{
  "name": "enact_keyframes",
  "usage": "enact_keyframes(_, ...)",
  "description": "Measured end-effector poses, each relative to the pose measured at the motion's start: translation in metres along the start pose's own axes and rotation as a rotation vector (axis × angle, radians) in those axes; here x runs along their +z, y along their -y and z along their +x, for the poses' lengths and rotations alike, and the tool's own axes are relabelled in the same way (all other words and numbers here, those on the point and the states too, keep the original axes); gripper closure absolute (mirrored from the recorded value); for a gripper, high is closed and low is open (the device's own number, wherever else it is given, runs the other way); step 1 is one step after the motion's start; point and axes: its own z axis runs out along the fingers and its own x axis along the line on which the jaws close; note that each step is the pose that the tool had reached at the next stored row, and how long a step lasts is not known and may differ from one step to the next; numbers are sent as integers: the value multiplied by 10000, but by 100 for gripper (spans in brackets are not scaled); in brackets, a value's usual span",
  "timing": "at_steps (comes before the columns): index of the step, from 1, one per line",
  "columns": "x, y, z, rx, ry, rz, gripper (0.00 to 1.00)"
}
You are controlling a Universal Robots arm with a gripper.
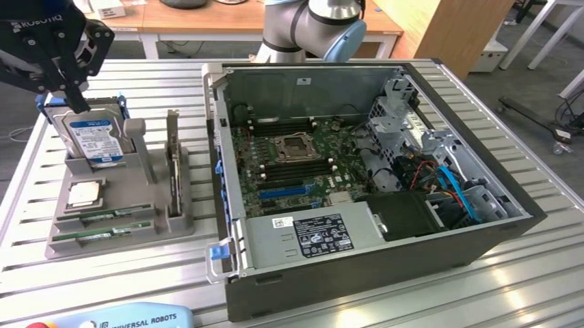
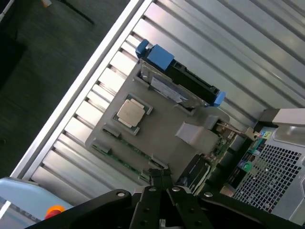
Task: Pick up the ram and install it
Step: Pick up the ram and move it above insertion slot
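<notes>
Two ram sticks, thin and green, lie in slots at the front of a grey fixture [image 1: 137, 229]: one ram stick [image 1: 96, 219] behind, the other [image 1: 100, 236] in front. In the wrist view a ram stick [image 2: 138, 149] shows as a green strip along the fixture's edge, just ahead of my fingertips. My gripper [image 1: 81, 104] hangs at the exterior view's far left, above the back of the fixture and close to the top of the hard drive [image 1: 89, 137]. Its fingers are shut with nothing between them. The wrist view shows my gripper [image 2: 162, 175] pressed closed.
A square silver processor [image 1: 84, 193] rests on the fixture, and a thin card [image 1: 174, 160] stands upright on its right side. The open computer case [image 1: 365, 171] with its motherboard [image 1: 292, 160] fills the table's middle. A teach pendant [image 1: 119, 318] lies at the front edge.
</notes>
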Motion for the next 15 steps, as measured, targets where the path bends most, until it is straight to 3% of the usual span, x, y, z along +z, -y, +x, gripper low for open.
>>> enact_keyframes(15,0,-1,1,-2317,-110,-54,90)
